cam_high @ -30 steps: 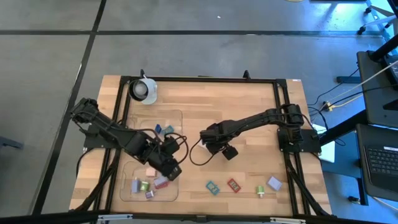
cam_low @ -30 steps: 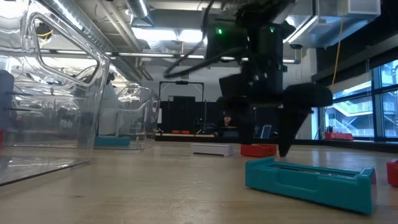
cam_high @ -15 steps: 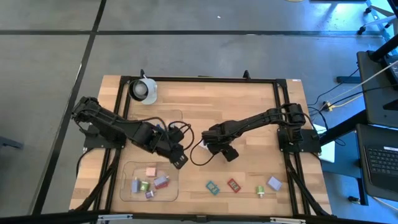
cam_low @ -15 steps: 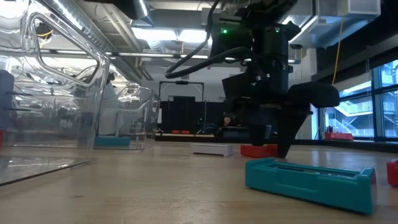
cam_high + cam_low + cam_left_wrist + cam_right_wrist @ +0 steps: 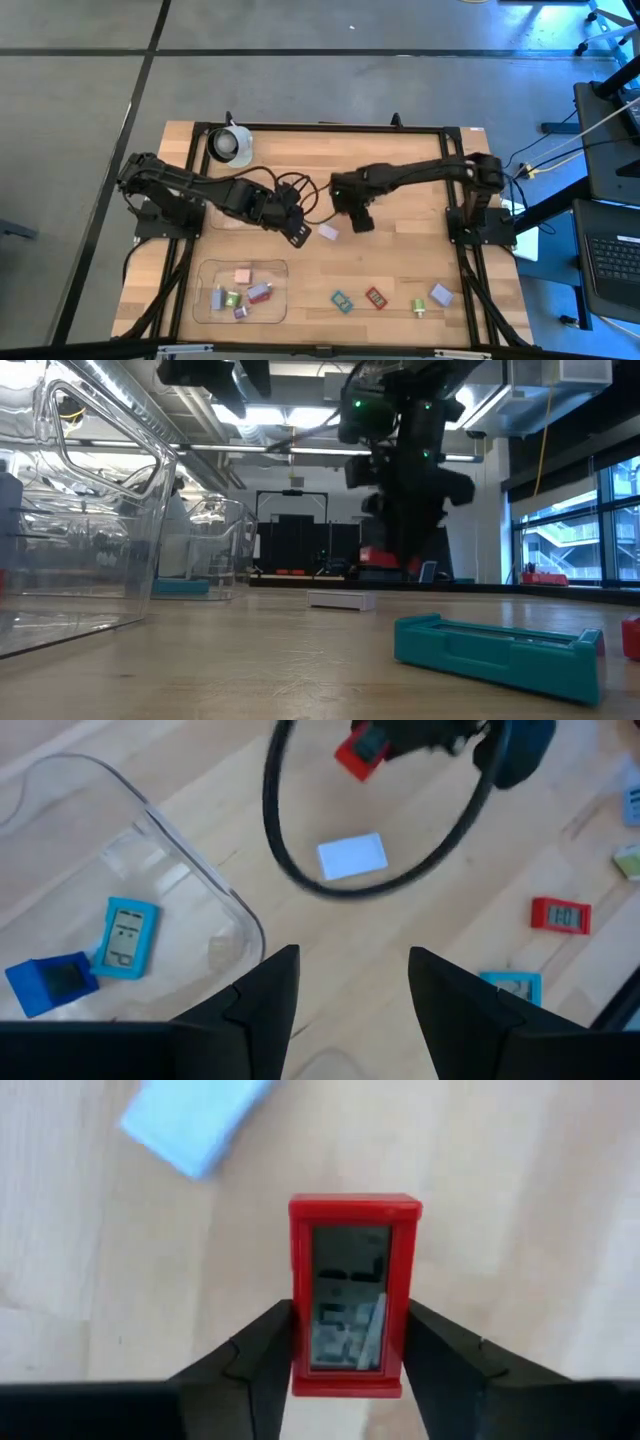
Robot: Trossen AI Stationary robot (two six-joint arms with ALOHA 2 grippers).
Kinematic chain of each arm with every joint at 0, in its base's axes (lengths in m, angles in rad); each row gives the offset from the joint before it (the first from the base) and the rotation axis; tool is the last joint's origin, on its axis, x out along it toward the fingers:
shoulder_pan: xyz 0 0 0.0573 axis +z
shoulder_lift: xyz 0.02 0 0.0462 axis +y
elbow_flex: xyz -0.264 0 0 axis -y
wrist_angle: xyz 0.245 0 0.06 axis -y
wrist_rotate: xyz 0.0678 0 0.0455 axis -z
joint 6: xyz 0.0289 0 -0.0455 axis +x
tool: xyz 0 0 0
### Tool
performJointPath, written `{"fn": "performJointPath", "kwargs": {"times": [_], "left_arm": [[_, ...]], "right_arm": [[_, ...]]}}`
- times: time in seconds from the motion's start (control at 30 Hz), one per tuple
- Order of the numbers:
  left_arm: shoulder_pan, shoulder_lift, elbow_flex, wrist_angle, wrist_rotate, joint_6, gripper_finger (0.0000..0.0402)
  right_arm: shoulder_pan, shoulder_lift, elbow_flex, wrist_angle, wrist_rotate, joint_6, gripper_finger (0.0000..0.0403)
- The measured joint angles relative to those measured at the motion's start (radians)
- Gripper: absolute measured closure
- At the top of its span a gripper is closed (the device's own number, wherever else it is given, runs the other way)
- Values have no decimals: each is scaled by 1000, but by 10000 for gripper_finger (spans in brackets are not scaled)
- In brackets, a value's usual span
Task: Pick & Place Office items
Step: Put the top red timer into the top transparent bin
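My right gripper [image 5: 350, 1325] hangs above the middle of the table [image 5: 400, 170], shut on a red office item [image 5: 354, 1295] with a small grey display. A white block [image 5: 327, 232] lies flat on the wood just beside it. My left gripper [image 5: 345, 985] is open with nothing between its fingers, over bare wood next to a clear tray [image 5: 175, 850] that holds a teal piece [image 5: 125, 935] and a blue one [image 5: 50, 982]. A teal, a red, a green and a lavender item [image 5: 342, 300] lie in a row by the near edge. My right gripper pinches the red item's two long sides [image 5: 298, 1342] between its two fingers, toward one short end. The fingers come from above, pointing down, and lie across the piece. The piece is lifted clear of the table [image 5: 383, 556], display facing up.
A white cup [image 5: 232, 145] stands at the far left corner. A second clear tray [image 5: 205, 272] with several small pieces sits at the near left. A black cable [image 5: 300, 880] loops over the table's middle. A black frame [image 5: 320, 128] runs around the table.
My right gripper has shut on the red item, risen with it clear of the table, gone toward the far edge and rolled about its own axis. My left gripper has swung from over the near-left tray toward the table's middle, staying open.
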Motion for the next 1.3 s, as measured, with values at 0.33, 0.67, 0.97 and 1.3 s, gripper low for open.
{"fn": "performJointPath", "kwargs": {"times": [0.33, 0.67, 0.97, 1.3], "left_arm": [[33, 0, 0, 5, -72, 38, 217], [92, 1, 0, 7, -205, 106, 217], [211, -16, 0, 7, -265, 307, 217], [366, -104, 0, 6, -267, 567, 217]], "right_arm": [[-175, -231, 0, 49, 17, 129, 270], [-238, -413, 2, 108, 22, 155, 357], [-318, -329, 3, 64, 21, 278, 321], [-391, -86, 3, 81, -105, 167, 165]]}}
